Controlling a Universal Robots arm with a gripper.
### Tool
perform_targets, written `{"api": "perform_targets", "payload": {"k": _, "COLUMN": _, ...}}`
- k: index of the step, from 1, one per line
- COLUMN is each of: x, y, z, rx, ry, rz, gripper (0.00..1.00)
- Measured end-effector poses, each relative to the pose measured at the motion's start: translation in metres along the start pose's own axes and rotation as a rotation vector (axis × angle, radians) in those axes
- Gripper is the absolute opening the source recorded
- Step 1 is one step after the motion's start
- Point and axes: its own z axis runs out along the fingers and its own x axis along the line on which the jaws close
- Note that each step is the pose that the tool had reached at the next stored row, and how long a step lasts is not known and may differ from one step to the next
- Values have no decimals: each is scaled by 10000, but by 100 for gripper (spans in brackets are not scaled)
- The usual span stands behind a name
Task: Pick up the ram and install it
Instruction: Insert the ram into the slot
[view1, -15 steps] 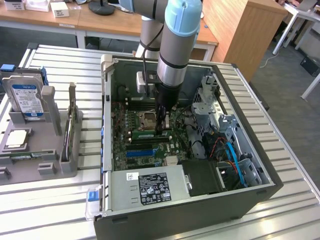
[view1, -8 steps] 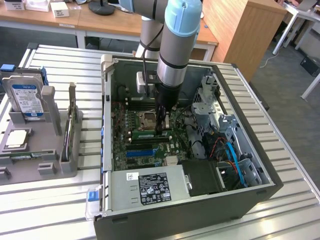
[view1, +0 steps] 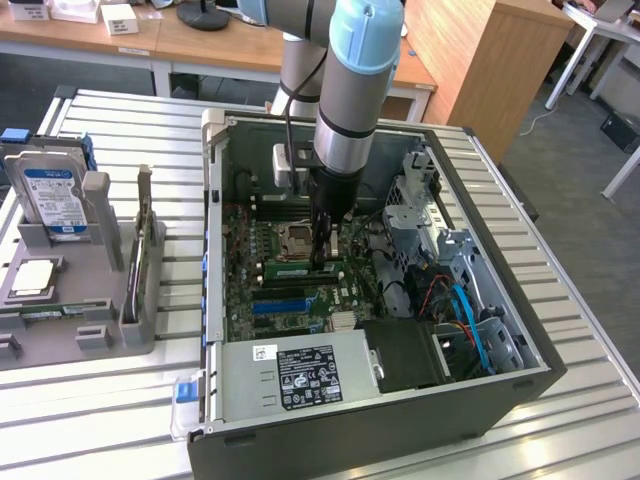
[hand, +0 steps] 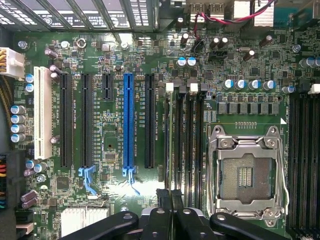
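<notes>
The ram, a long green stick, stands on edge in a memory slot of the motherboard, just in front of the empty CPU socket inside the open computer case. My gripper reaches straight down into the case and is shut on the ram near its end toward the exterior view's right. In the wrist view the two black fingertips are pressed together at the gripper, and the ram's thin top edge runs away from them along the slot beside the CPU socket.
Outside the case, at the exterior view's left, a grey fixture holds a hard drive and a square silver chip. The power supply and drive cage with cables crowd the case. Expansion slots, one blue, lie beside the memory slots.
</notes>
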Motion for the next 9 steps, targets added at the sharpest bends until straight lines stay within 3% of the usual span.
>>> {"api": "perform_targets", "payload": {"k": 9, "x": -7, "y": 0, "z": 5, "rx": 2, "ry": -3, "rz": 0, "gripper": 12}}
